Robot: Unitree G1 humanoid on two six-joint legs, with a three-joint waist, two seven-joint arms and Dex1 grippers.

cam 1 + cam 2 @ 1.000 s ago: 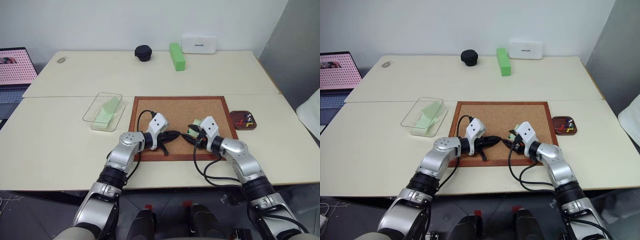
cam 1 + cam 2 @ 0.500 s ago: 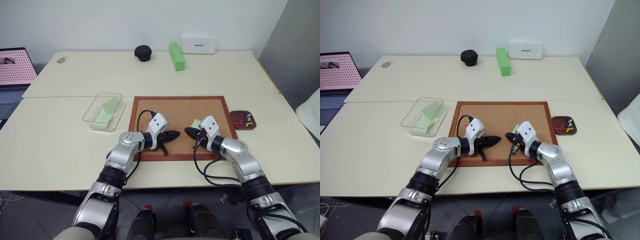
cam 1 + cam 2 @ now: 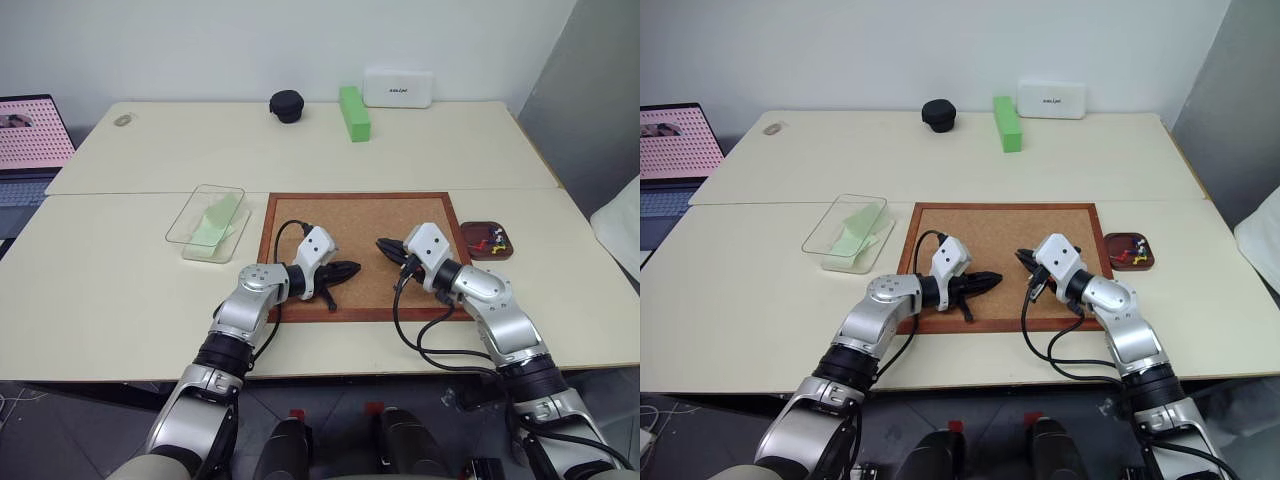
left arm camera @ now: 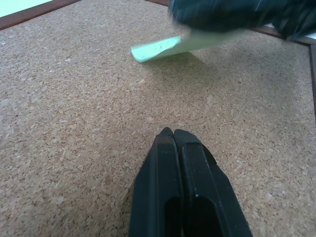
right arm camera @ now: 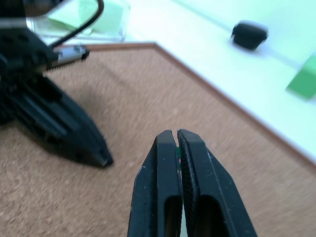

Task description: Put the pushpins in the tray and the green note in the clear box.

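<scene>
Since a second ago the right gripper [image 3: 383, 244] has lifted off the corkboard [image 3: 361, 216], jaws closed on the green note [image 4: 163, 46]. Head views: left gripper [image 3: 352, 268] rests shut and empty on the corkboard; clear box [image 3: 204, 222] lies left of it, tray [image 3: 1129, 249] right. Left wrist view: note hangs above cork. A thin pinch could slip during transfer over the pale bench [image 3: 120, 280]
</scene>
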